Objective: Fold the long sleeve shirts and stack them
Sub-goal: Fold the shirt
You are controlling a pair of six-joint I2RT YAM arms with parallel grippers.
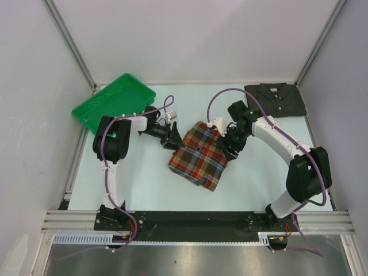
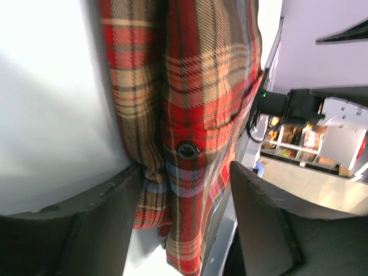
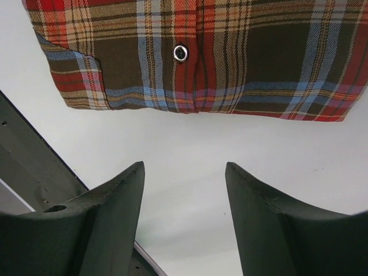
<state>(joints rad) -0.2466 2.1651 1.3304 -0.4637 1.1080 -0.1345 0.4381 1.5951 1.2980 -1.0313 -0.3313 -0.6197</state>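
Mid-table from above, plaid shirt (image 1: 198, 155) is lying folded; grey shirt (image 1: 276, 99) is sitting far right. Left wrist: left gripper (image 2: 184, 169) is straddling the plaid shirt edge, can't tell if pinching. Right wrist: right gripper (image 3: 184, 167) is hovering wide, empty, just short of the hem. Best bet: pinch both edges evenly, lift level.

My left arm (image 1: 111, 144) folds up from its base and reaches toward the middle, left hand (image 1: 172, 137) low, fingers parted. My right arm (image 1: 282, 138) arches in from the opposite side, right hand (image 1: 231, 146) tilted downward, fingers held wide.
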